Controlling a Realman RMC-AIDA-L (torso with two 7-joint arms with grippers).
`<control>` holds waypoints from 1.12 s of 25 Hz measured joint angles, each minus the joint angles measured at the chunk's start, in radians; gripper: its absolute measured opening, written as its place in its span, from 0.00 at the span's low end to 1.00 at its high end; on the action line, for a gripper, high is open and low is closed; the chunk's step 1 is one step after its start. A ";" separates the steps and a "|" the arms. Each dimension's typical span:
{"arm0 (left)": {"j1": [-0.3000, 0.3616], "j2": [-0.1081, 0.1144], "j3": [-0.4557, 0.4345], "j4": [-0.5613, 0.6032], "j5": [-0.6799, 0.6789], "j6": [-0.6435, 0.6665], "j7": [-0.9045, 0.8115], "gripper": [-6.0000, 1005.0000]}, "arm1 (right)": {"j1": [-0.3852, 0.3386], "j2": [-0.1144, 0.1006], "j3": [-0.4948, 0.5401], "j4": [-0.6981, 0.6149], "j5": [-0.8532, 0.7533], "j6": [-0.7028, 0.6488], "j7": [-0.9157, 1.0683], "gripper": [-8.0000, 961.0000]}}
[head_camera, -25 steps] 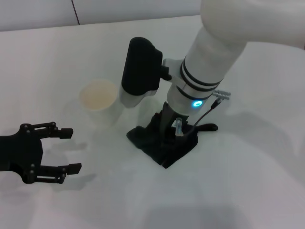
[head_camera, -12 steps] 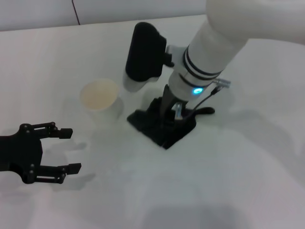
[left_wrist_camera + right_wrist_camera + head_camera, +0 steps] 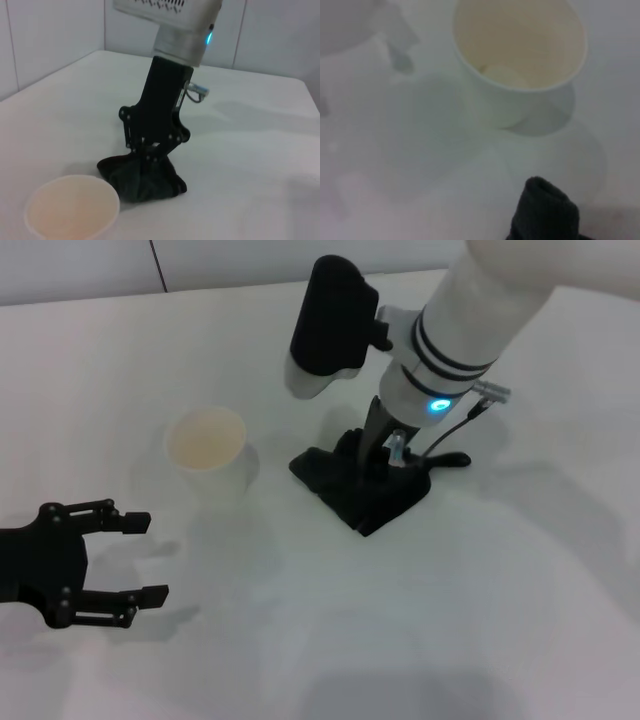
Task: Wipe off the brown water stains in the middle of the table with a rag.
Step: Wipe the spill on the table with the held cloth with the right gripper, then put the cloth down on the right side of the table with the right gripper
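Observation:
The black rag (image 3: 365, 495) lies crumpled on the white table (image 3: 470, 620), right of the paper cup. My right gripper (image 3: 382, 465) points down into it and is shut on its folds, pressing it on the tabletop; the left wrist view shows that gripper (image 3: 150, 156) on the rag (image 3: 142, 179). A corner of the rag (image 3: 545, 212) shows in the right wrist view. No brown stain shows in any view; whether it lies under the rag cannot be told. My left gripper (image 3: 147, 558) is open and empty at the near left.
A white paper cup (image 3: 206, 440) with a beige inside stands upright left of the rag, also in the left wrist view (image 3: 72, 207) and the right wrist view (image 3: 520, 55). A wall borders the table's far edge.
My right gripper has dragged the rag to the right and farther back, away from the cup. The left arm has not moved.

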 joint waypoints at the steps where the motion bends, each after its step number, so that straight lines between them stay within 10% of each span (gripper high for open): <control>1: 0.001 0.000 0.000 0.000 0.000 0.000 0.000 0.86 | -0.007 -0.001 0.022 -0.008 -0.001 -0.019 -0.015 0.10; 13: 0.002 0.003 -0.001 0.000 -0.010 0.000 0.012 0.86 | -0.167 -0.006 0.289 -0.171 -0.100 -0.243 -0.187 0.13; 28: 0.003 0.002 -0.002 0.000 -0.021 0.000 0.012 0.86 | -0.218 -0.005 0.369 -0.175 -0.069 -0.293 -0.246 0.18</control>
